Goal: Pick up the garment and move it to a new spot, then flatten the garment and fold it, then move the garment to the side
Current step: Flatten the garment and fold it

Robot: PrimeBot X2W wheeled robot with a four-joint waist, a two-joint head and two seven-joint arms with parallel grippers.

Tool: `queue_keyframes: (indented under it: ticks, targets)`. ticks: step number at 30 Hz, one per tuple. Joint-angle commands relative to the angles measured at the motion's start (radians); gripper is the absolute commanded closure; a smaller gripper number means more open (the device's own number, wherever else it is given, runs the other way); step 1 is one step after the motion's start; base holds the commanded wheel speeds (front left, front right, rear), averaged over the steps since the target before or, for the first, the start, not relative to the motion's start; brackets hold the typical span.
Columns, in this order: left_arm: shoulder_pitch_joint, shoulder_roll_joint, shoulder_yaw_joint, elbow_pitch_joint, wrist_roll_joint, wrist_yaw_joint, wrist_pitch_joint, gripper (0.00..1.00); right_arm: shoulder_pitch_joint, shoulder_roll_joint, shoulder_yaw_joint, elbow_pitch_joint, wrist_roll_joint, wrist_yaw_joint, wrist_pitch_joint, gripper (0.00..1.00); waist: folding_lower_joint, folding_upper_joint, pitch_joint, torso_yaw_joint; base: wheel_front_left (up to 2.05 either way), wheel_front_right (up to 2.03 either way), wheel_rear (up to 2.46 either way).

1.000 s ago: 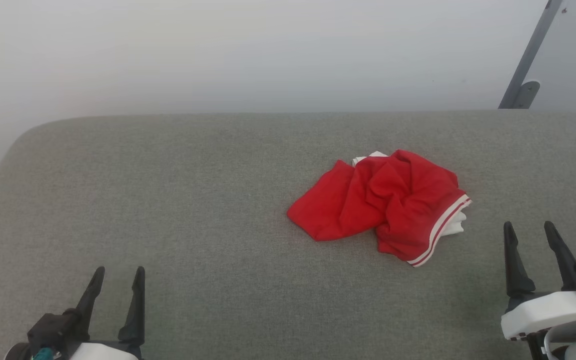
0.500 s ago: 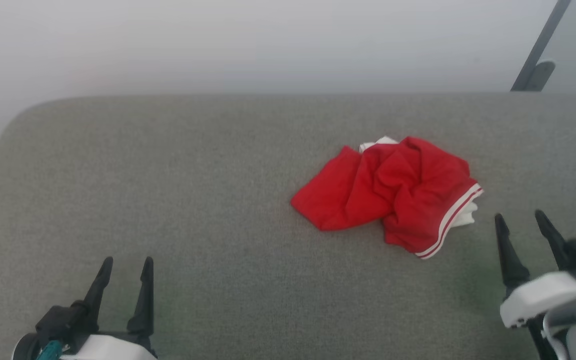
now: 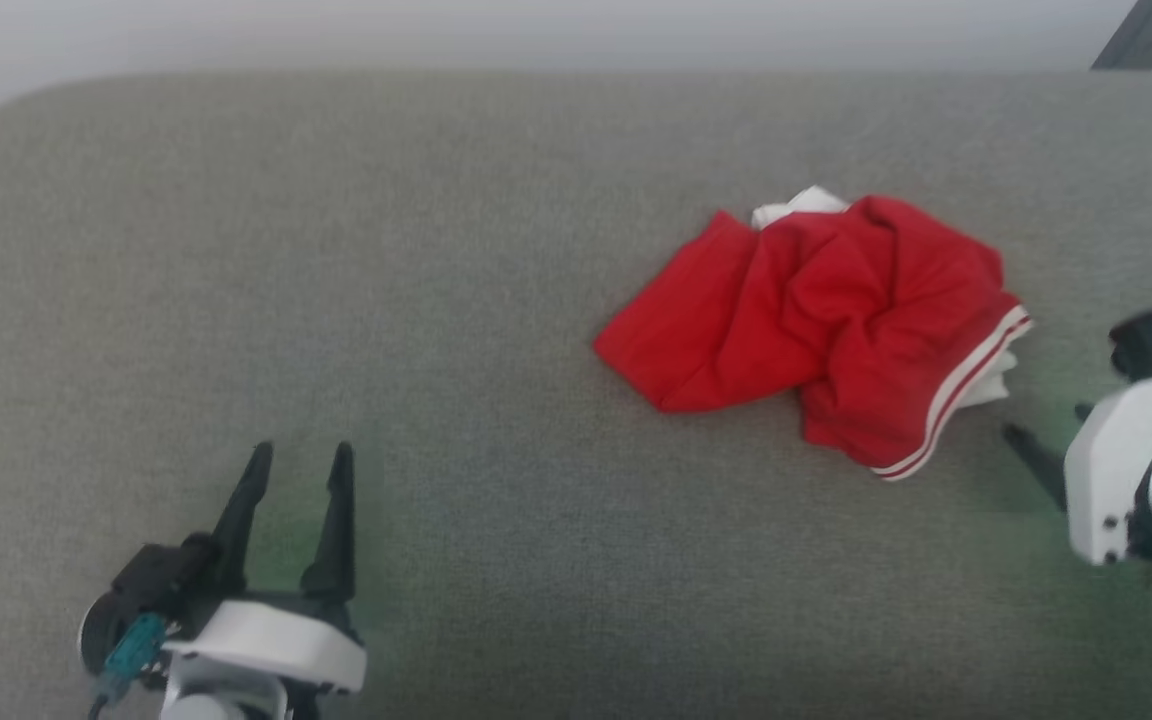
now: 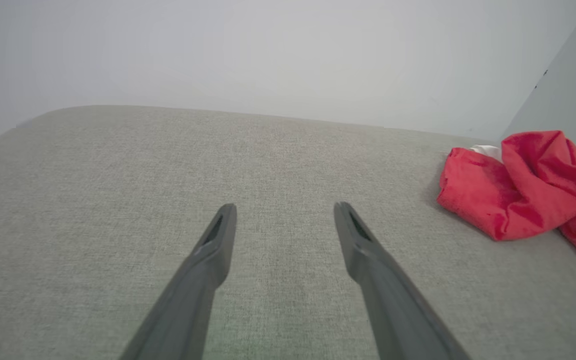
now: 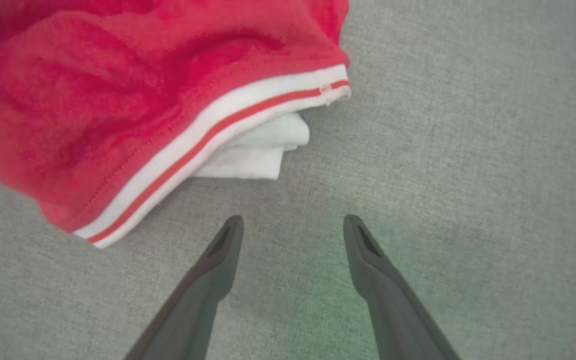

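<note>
While my right gripper [image 5: 293, 222] stands wide open and empty, the garment [image 5: 133, 100] lies crumpled on the grey cushion [image 3: 436, 300] just ahead-left of its fingertips, apart. My left gripper [image 3: 301, 452], equally open and empty, has the garment well off to its right.

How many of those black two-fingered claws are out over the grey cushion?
2. The left gripper, open, is at the head view's lower left; the right gripper, open, is beside the striped hem of the crumpled bright red fabric shirt.
</note>
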Motion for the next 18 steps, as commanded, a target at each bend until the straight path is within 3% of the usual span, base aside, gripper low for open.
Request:
queue_keyframes:
  ticks: [1, 8, 18]
  targets:
    - [-0.024, -0.001, -0.006, 0.004, -0.004, -0.003, -0.005, 0.00, -0.027, -0.004, -0.002, -0.014, 0.008, 0.000, 0.032, 0.00, 0.0000, 0.0000, 0.035, 0.013, 0.00, 0.00, 0.00]
    - [-0.063, -0.017, -0.031, 0.015, -0.015, -0.003, -0.005, 0.00, -0.069, -0.007, -0.006, -0.044, 0.008, 0.000, 0.138, 0.00, 0.0000, 0.0000, 0.083, 0.034, 0.00, 0.00, 0.00]
    - [-0.091, -0.027, -0.057, 0.030, -0.030, -0.003, -0.005, 0.00, -0.091, 0.014, -0.023, -0.080, 0.011, 0.000, 0.171, 0.00, 0.0000, 0.0000, 0.115, 0.035, 0.00, 0.00, 0.00]
